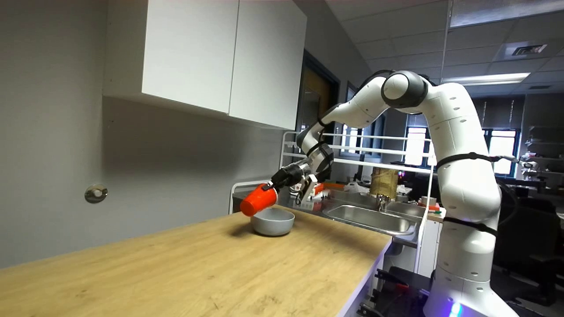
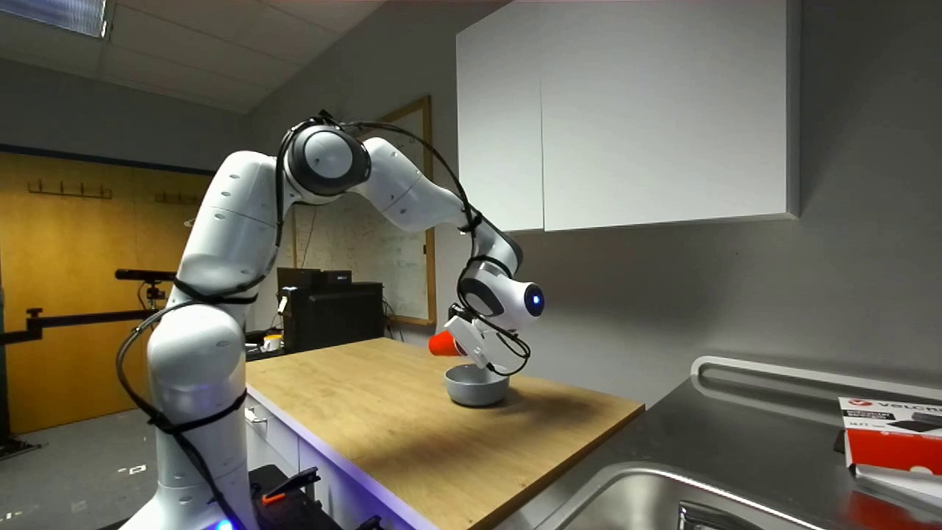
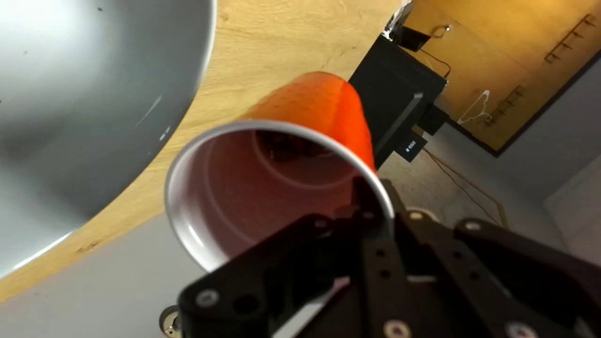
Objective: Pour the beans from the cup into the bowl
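In an exterior view, left to right: the grey wall (image 1: 48, 145) bounds the long edge of the worktop (image 1: 176, 273); the white wall cabinet (image 1: 189, 57) sits well above, with open height beneath. The red-orange party cup (image 1: 259, 201), tilted onto its side, base at left, is held off the surface near the grey bowl (image 1: 272, 225); overlap with the bowl's rim cannot be determined. The end effector (image 1: 269, 185) is clamped on the cup at its lip. The bowl stands upright, set in from the worktop's edges. The wrist view shows dark contents (image 3: 286, 144), unidentified, deep inside the cup. Surface: light wood grain. To its right: a metal sink (image 1: 372, 219), the Panda arm (image 1: 467, 189), a window (image 1: 502, 149).
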{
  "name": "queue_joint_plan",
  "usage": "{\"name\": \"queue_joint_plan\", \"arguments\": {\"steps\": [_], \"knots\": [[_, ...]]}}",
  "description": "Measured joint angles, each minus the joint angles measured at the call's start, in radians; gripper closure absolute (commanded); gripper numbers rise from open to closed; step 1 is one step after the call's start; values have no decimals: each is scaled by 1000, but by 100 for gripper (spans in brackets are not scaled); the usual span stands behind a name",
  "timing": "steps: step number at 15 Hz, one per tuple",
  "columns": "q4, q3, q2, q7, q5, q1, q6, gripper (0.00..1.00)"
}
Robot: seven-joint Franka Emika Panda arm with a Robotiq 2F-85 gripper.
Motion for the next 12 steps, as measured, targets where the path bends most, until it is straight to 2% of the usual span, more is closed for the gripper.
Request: {"name": "queue_joint_plan", "arguments": {"steps": [7,12], "knots": [[50,-16,107,35,114,-38,-184,95],[79,-30,171,134,200,-50,-266,95]]}}
